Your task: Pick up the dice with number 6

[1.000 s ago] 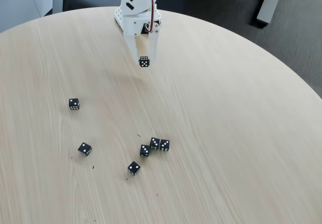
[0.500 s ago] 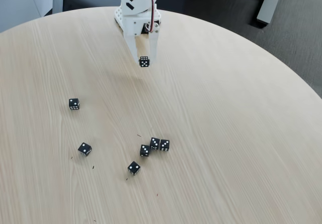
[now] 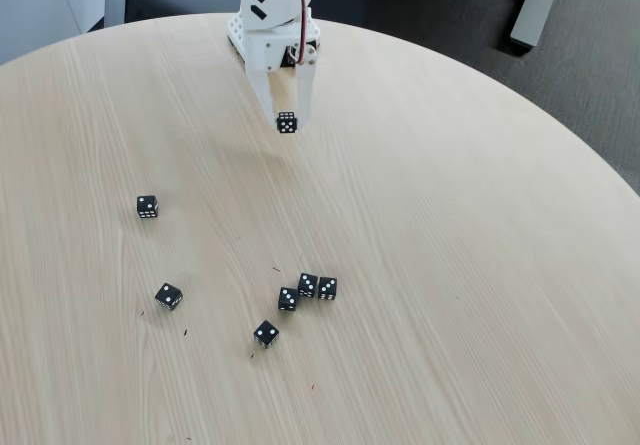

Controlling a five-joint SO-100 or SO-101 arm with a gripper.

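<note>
Pinching the dice with number 6 [image 3: 286, 122] at their very tips, my jaws hang clear above the table [image 3: 480, 265] in the fixed view. I judge the hold shallow: any jolt could pop the cube loose, dropping it towards the six other dice [image 3: 317, 287] below.

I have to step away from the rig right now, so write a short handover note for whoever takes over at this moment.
Gripper: shut on the dice with number 6, pinched between its fingertips at the far side of the table in the fixed view, apparently lifted clear of the wood.
Other dice: six lie on the table nearer the camera, one alone at left, another below it, a close group of three, and one in front.
Done: the six is picked.
Left: apparently nothing but holding it; no drop spot is visible.
</note>
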